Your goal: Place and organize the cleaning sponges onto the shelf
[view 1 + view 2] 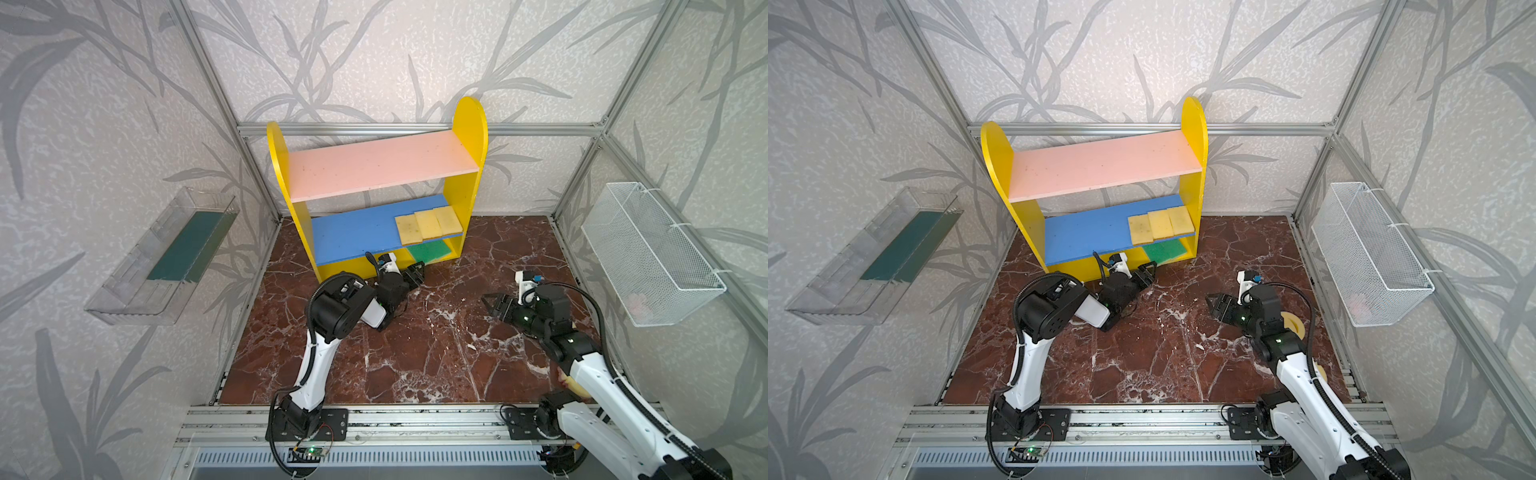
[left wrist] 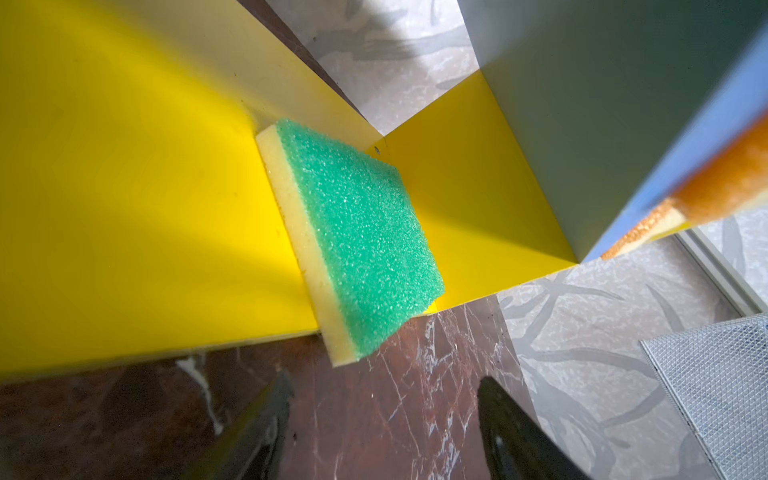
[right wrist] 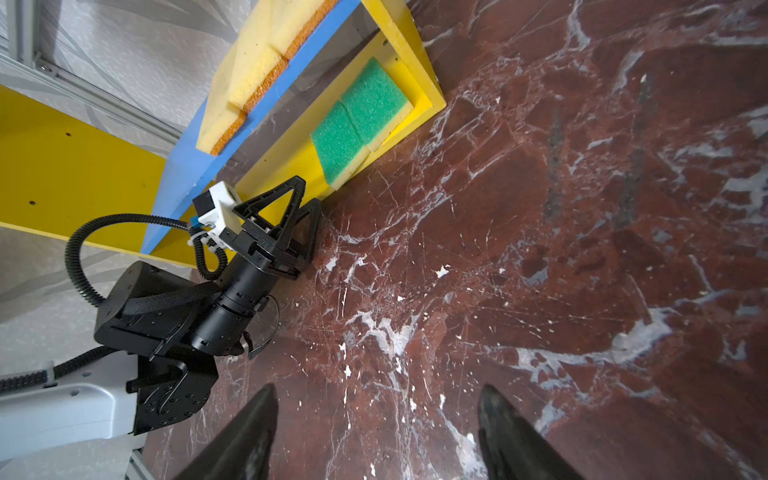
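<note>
Marble floor (image 2: 457,332); green sponge (image 2: 361,249) on shelf base (image 2: 124,208) just beyond wide, empty left claw (image 2: 386,378)

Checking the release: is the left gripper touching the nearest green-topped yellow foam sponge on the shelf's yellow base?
Apart. In the left wrist view the left gripper, jaws open, sits short of the green-topped sponge; bare marble floor shows between them.

Open left, crowded right.
Blocked by sponges (image 1: 428,226) at right ends of blue board (image 1: 353,237) and base (image 2: 124,187); free over pink board (image 1: 374,166), counter (image 1: 436,353).
</note>
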You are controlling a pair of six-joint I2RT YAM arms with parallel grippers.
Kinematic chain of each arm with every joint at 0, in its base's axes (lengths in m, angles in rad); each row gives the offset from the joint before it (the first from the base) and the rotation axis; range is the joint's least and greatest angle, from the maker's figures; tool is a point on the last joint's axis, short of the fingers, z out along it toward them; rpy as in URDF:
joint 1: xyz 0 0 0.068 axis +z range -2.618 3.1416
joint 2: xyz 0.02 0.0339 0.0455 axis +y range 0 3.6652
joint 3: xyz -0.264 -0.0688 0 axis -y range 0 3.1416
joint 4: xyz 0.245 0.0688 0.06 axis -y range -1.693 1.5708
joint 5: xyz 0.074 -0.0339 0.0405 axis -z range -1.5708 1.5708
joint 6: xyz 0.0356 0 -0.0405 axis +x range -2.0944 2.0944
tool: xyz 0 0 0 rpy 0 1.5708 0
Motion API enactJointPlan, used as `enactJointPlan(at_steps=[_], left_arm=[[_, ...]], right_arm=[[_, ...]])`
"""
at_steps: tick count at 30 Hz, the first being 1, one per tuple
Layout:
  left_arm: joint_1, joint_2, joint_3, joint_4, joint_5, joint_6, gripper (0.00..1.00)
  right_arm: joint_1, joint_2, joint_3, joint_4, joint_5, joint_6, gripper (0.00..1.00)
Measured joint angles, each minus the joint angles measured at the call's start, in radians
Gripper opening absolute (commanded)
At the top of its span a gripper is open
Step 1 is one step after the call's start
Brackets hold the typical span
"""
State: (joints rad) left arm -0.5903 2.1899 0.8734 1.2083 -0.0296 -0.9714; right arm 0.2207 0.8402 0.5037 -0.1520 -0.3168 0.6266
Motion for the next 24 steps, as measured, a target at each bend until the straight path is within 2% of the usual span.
enactJointPlan(at_steps=[7,14,18,24], left_arm=[[-0.042,-0.059,-0.119,0.044,-0.027,0.041,0.75],[-0.072,-0.132,-0.260,0.089,-0.031,0.058,0.75],[-0.098,-0.175,-0.333,0.102,-0.035,0.071,0.76],[-0.161,-0.265,-0.452,0.082,-0.048,0.091,0.76]], right_arm=[[0.000,0.079,0.136,-0.214,0.127,-0.077,0.81],[-0.032,0.107,0.158,-0.377,0.275,-0.117,0.86],[-0.116,0.107,0.204,-0.467,0.317,-0.141,0.87],[-0.306,0.124,0.274,-0.540,0.328,-0.164,0.95]])
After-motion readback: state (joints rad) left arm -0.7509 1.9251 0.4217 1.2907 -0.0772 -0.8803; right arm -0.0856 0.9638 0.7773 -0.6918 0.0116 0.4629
